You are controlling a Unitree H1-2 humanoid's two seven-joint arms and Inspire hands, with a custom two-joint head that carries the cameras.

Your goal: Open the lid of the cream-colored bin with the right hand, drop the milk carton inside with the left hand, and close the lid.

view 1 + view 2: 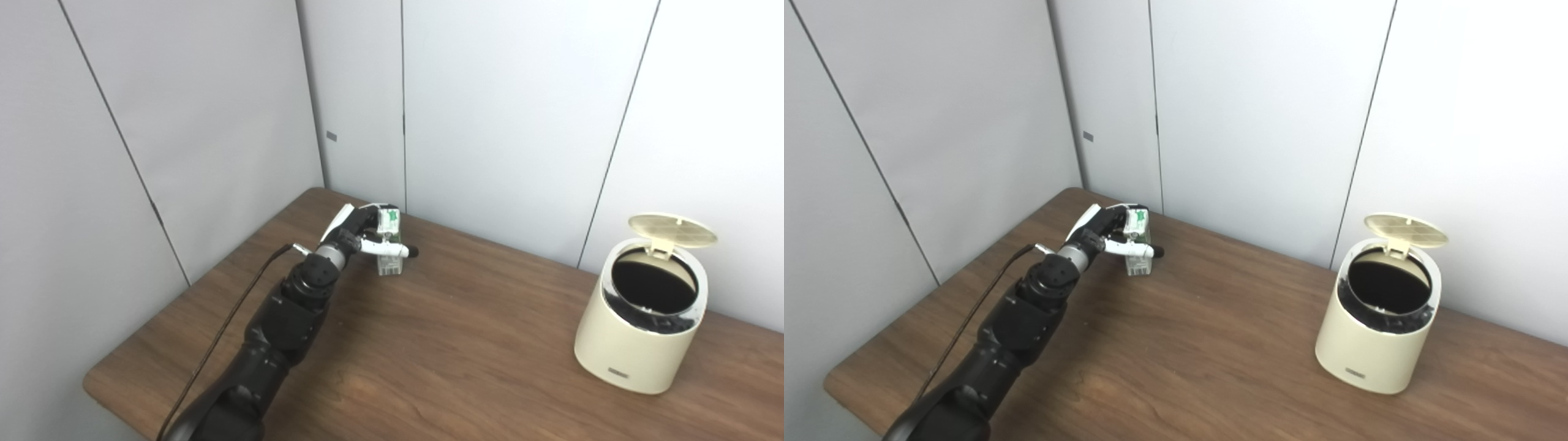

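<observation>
A small white and green milk carton (pixel 389 250) stands upright on the brown table (pixel 465 343) at the far left. My left hand (pixel 362 236) is around it, thumb across its front and fingers behind, not yet shut on the carton; it also shows in the right eye view (pixel 1110 234). The cream-colored bin (pixel 643 327) stands at the right with its round lid (pixel 672 229) flipped up at the back, so the dark inside (pixel 653 285) is open. My right hand is out of both views.
Grey wall panels stand close behind the table and along its left side. The table's left corner edge (pixel 92 383) is near my left arm. A wide stretch of bare wood lies between the carton and the bin.
</observation>
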